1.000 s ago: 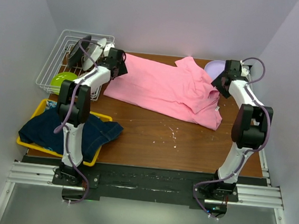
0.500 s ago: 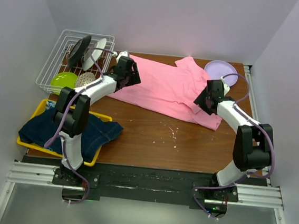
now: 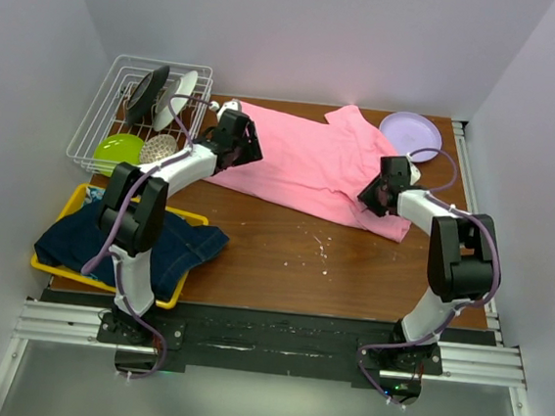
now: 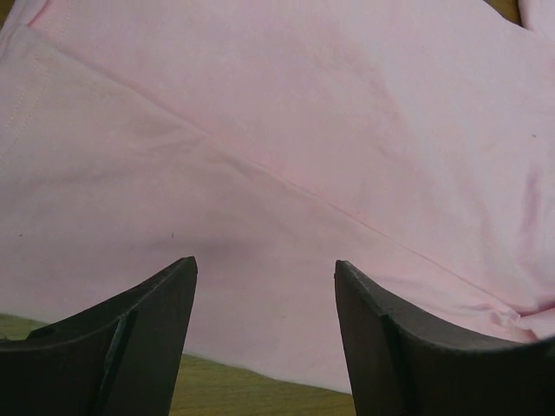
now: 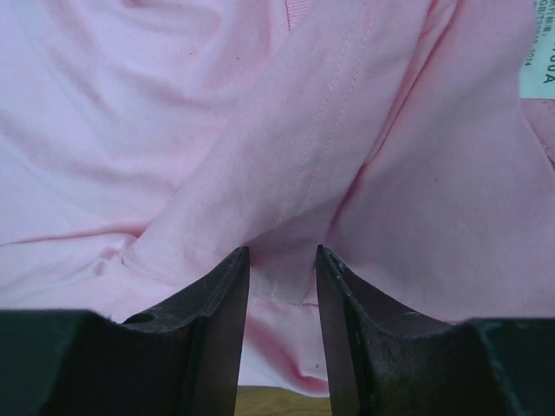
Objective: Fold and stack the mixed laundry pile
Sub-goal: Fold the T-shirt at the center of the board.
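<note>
The large pink T-shirt (image 3: 311,167) lies spread at the back middle of the table. My left gripper (image 3: 247,146) is open over the shirt's left edge; in the left wrist view (image 4: 264,269) its jaws stand wide apart just above flat pink cloth (image 4: 286,130). My right gripper (image 3: 372,193) is at the shirt's right side; in the right wrist view (image 5: 282,256) its jaws are narrowly open and straddle a raised fold of pink cloth (image 5: 329,130). The dark blue denim jacket (image 3: 127,243) lies heaped at the front left. The grey garment is hidden.
The yellow tray (image 3: 186,216) holds the denim jacket. A white wire rack (image 3: 100,112) at the back left holds dishes and a green bowl (image 3: 118,146). A purple plate (image 3: 411,132) sits at the back right. A white label (image 5: 538,52) shows on the shirt.
Both arms moved inward, and the right gripper lowered onto the shirt. The left gripper moved right to its left edge, the right gripper moved left and forward to its right side.
</note>
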